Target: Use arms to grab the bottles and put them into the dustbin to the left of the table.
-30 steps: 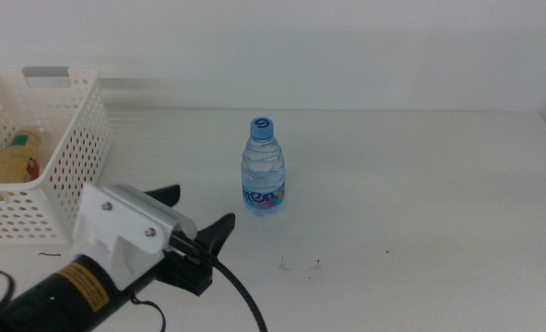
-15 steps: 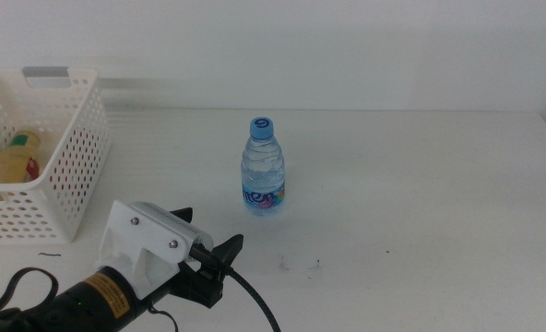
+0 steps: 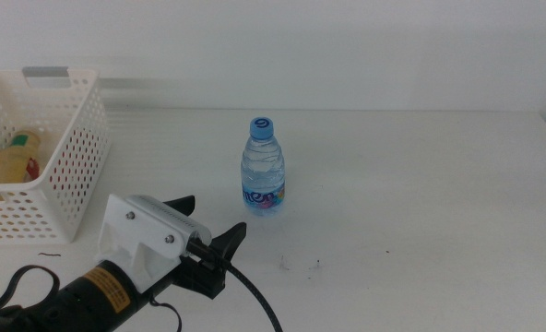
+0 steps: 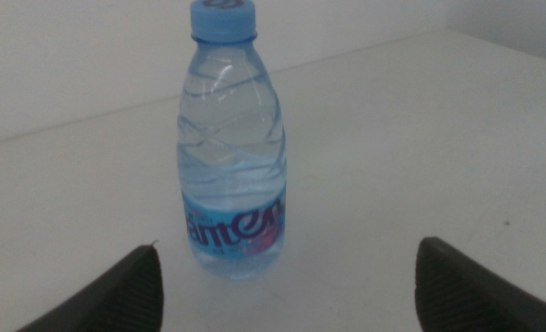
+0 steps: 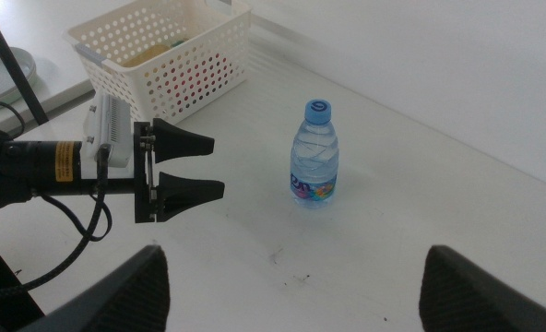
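Note:
A small clear water bottle (image 3: 263, 171) with a blue cap stands upright near the table's middle, also seen in the left wrist view (image 4: 234, 166) and the right wrist view (image 5: 314, 161). My left gripper (image 3: 212, 216) is open, low over the table, a short way in front and left of the bottle, pointing at it; nothing is between its jaws (image 4: 289, 249). The right wrist view shows it too (image 5: 214, 166). The white dustbin (image 3: 70, 157) at the left holds a yellow-tea bottle (image 3: 10, 159). My right gripper (image 5: 296, 254) hangs open high above the scene, outside the middle view.
The white table (image 3: 421, 203) stretches wide to the right of the bottle. Small dark specks (image 3: 299, 266) lie in front of the bottle. The left arm's black cable (image 3: 255, 300) trails toward the front edge.
The left gripper came down a little and edged forward toward the water bottle. Its jaws stay open. The bottle has not moved.

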### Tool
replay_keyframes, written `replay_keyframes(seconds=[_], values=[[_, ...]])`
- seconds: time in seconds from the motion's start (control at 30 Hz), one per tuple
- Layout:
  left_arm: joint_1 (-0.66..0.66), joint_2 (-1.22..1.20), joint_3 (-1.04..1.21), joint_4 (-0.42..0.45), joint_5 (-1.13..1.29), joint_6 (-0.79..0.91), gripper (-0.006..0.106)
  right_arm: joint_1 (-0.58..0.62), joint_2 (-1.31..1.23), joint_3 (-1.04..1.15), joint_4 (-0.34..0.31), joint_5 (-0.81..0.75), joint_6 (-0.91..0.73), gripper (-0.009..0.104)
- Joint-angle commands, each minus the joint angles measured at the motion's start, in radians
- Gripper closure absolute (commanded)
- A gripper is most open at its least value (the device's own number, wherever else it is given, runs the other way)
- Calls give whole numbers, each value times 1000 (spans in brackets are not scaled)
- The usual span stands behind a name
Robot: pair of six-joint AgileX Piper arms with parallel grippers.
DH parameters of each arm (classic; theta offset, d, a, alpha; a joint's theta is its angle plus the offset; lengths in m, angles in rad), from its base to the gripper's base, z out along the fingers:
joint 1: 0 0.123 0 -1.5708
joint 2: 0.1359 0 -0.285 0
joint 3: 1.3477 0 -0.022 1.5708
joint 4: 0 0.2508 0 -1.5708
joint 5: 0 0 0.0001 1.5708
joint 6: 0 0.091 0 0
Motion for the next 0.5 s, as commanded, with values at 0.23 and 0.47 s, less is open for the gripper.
replay_keyframes(seconds=[0.23,0.47], values=[[3,0,-38,-8,1,-4,7,-7,-4,-4,0,-5,-8,12],[9,52,-95,-15,38,2,7,-7,-4,-4,0,-5,-8,12]])
